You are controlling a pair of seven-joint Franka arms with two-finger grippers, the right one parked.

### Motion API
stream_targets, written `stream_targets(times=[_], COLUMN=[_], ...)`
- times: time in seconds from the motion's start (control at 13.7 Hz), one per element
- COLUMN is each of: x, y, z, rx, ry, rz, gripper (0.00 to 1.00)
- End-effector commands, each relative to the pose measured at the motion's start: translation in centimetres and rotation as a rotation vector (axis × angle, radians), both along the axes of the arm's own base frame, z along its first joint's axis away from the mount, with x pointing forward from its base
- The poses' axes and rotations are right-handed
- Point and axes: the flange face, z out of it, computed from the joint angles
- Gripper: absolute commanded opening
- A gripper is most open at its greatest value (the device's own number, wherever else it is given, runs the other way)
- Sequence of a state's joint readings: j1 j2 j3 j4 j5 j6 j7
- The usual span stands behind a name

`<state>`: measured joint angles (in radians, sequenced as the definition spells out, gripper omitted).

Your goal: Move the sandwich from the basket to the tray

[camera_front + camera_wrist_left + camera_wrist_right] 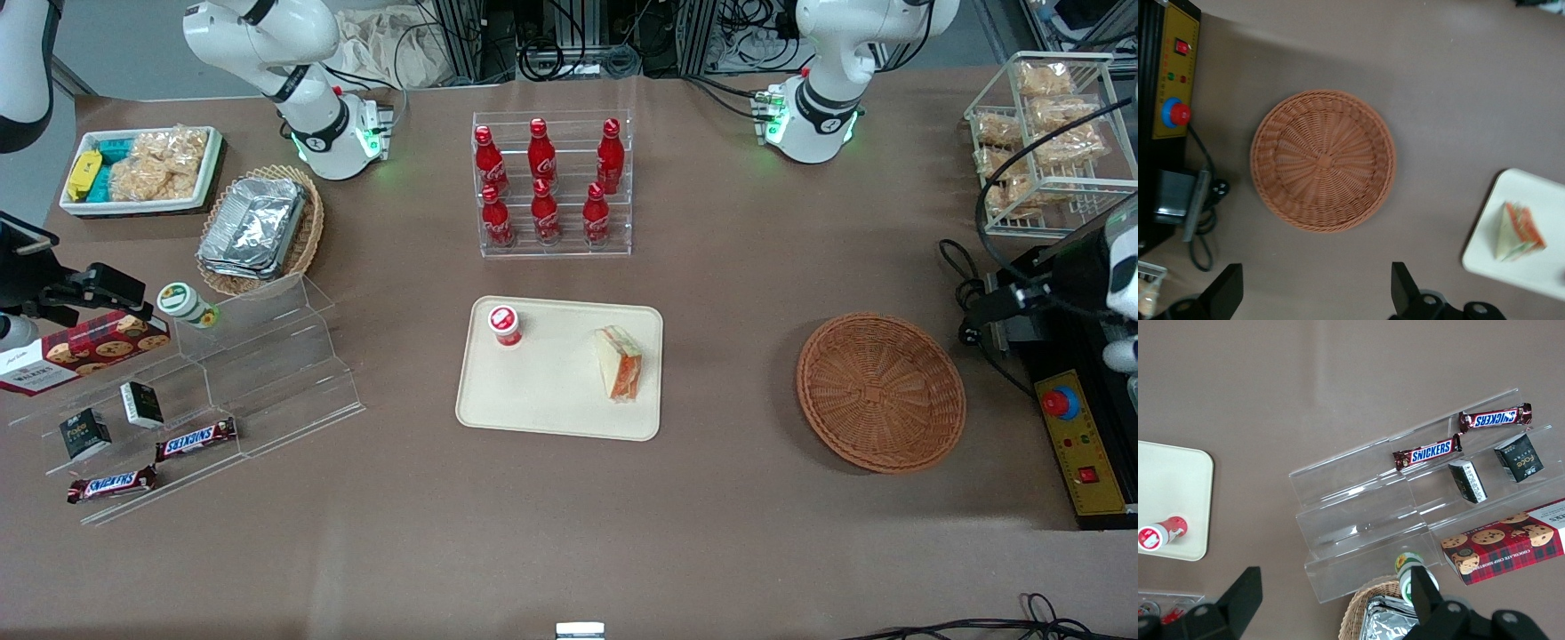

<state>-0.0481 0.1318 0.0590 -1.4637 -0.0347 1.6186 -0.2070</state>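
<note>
1. Brown tabletop [711, 356] fills your front view, with cable clutter along the upper edge of the frame.
2. You see the sandwich [619, 363] lying on the cream tray [551, 391] at the centre of the frame, on the part of the tray toward the working arm's end, its orange-red and green filling showing.
3. A small red-capped bottle [504, 324] stands on the same tray, near its upper corner toward the parked arm's end, well apart from the sandwich.
4. The reddish-brown wicker basket [880, 391] sits at the right centre of the frame with nothing in it, well apart from the tray.
5. Your claw [1317, 293] hangs above the tabletop just beside the basket [1323, 160]; its two dark fingers [1405, 288] stand wide apart and hold nothing.
6. In the wrist view the sandwich [1518, 231] rests on the tray [1538, 267], clear of the claw.
7. A black control box with a red emergency button [1060, 403] lies at the right edge of the front frame, near the basket.
8. Six red cola bottles [544, 182] stand in a clear rack at upper centre, farther from the front camera than the tray.
9. At lower left, a clear stepped display [267, 373] carries two Snickers bars [196, 438].
</note>
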Motion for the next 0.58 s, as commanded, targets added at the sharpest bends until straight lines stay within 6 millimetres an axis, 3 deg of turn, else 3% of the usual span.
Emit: stream_targets(times=[0.0, 0.29, 0.51], x=[-4.3, -7.8, -7.5], y=[1.6, 2.3, 2.1], z=[0.7, -0.2, -0.5], rx=[-0.004, -0.001, 0.013], ry=[-0.005, -0.074, -0.063], rz=[-0.046, -0.048, -0.062], gripper=[1.00, 1.00, 1.00])
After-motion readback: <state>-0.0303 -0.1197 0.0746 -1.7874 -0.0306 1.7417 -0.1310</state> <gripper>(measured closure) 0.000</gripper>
